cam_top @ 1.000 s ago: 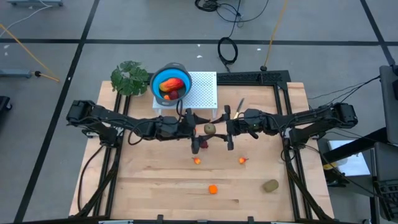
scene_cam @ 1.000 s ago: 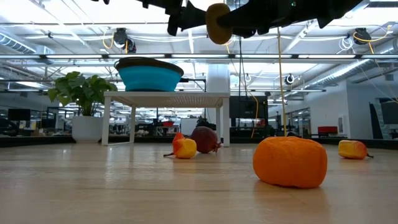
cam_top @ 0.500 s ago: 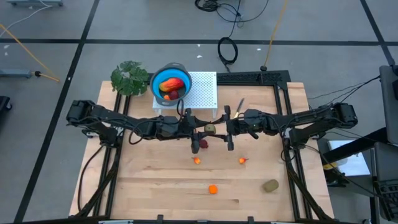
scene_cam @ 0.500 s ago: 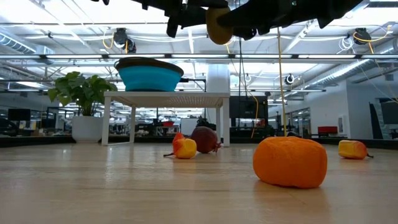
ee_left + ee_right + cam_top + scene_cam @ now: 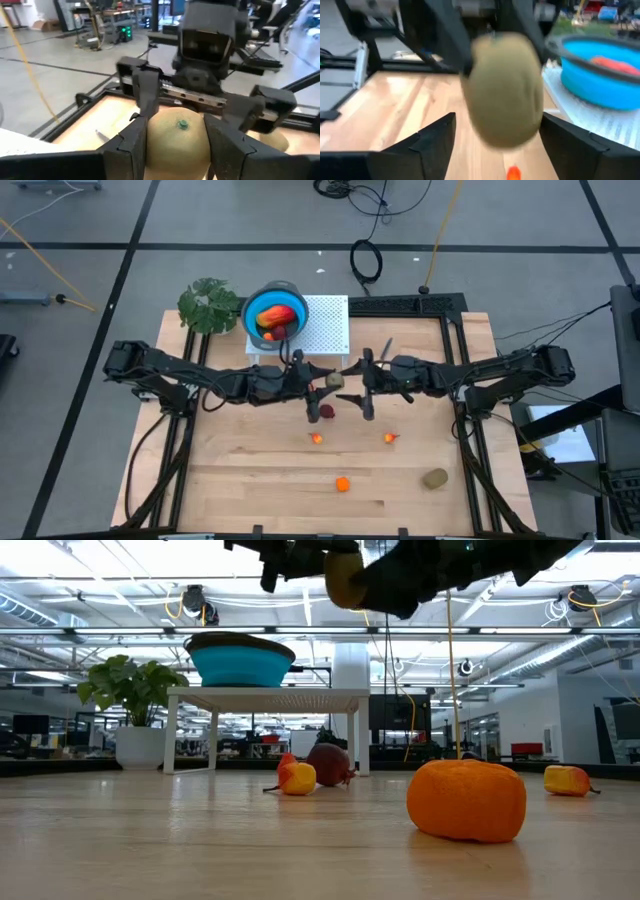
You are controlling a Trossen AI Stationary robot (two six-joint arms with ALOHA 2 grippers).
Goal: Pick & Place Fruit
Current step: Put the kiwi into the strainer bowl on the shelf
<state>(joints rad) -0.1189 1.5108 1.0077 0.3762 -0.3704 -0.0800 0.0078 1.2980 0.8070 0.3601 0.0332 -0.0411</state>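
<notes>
The blue bowl on the white rack holds red-orange fruit. Above mid-table, the left gripper clamps the olive-brown oval; the right gripper gapes open beside it.

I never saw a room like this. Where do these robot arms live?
Probably a big robotics lab or workshop. The wooden table stands on a bare floor with cables lying about, and the low view shows ceiling lights and rows of desks behind.
</notes>
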